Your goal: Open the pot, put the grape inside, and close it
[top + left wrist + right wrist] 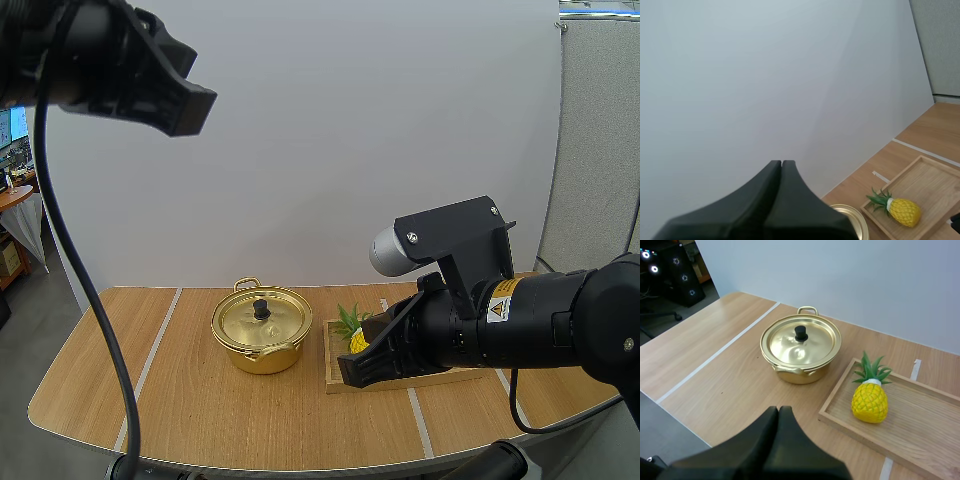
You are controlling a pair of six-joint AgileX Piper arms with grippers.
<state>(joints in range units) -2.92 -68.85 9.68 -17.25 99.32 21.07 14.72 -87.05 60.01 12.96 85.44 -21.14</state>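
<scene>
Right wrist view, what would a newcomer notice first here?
The shiny gold pot, its black-knobbed lid on, stands on the wooden table. Beside it a yellow pineapple lies in a wooden tray. My right tool, shut, hangs near the tray.

A wooden tray (920, 425) sits flat on the light wood worktop (715, 370). Inside the tray, close to one short end, lies a yellow toy pineapple (870, 401), its green crown reaching towards the tray's rim. The rest of the tray's floor is bare. A pale strip (720, 352) crosses the worktop well apart from the tray; another emerges from beyond the tray's far rim.
</scene>
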